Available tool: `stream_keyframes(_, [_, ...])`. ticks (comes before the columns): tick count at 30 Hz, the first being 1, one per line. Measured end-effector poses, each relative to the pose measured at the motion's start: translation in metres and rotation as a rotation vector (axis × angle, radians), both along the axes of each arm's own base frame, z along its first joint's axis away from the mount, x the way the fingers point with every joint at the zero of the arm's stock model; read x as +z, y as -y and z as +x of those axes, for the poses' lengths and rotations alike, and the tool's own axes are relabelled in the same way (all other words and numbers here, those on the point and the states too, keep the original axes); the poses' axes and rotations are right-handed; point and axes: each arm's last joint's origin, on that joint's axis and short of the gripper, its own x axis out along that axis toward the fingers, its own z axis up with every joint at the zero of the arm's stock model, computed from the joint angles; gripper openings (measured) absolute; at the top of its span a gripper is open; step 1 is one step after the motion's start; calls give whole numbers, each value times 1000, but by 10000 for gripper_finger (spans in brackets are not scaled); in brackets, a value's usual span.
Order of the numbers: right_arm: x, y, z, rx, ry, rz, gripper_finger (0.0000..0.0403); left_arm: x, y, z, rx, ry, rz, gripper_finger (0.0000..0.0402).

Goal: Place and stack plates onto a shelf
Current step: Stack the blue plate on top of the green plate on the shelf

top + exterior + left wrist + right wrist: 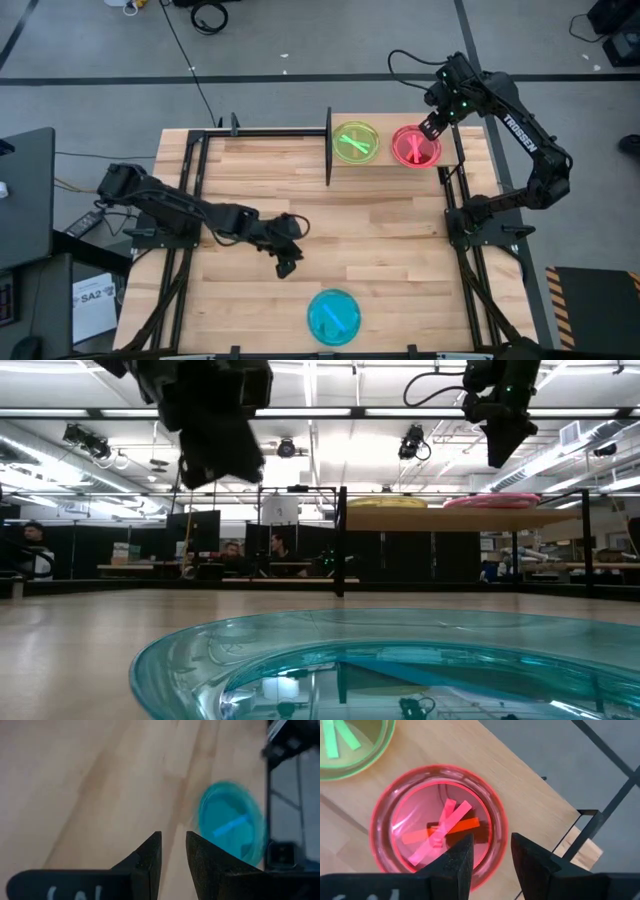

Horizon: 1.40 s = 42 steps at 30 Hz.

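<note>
A teal plate (333, 316) lies flat on the table near its near edge; it fills the foreground of the low view (400, 670) and shows in the left wrist view (230, 822). My left gripper (287, 262) (173, 845) hovers over the bare table, left of and farther back than this plate, fingers a little apart. The shelf (385, 158) (440, 517) stands at the far right and carries a green stack (356, 142) and a pink plate (440, 825) lying on an orange-striped one. My right gripper (432, 128) (492, 850) hangs just above the pink stack, open and empty.
A black upright post (329, 148) stands at the shelf's left end. Black frame rails (195, 170) run along the table's left, right and far sides. Bare wood lies between the shelf and the teal plate. People sit in the room beyond (30, 550).
</note>
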Motion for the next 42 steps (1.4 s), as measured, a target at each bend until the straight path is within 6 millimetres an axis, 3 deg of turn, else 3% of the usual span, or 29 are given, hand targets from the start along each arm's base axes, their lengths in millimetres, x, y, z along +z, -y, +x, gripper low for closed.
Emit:
stream_keyframes(12, [-1,-4,4,-61,41,45,138,-30,14,12,-33,-65,-46,96])
stream_keyframes(27, [-1,-21,25,-50,73,84,138,-26,21,15,-5,-27,-134,96])
stream_keyframes(34, [-2,-48,48,-4,84,143,138,-22,44,11,29,27,-171,96])
stream_keyframes(42, [-2,-100,80,134,105,201,138,-25,75,2,94,70,-163,96])
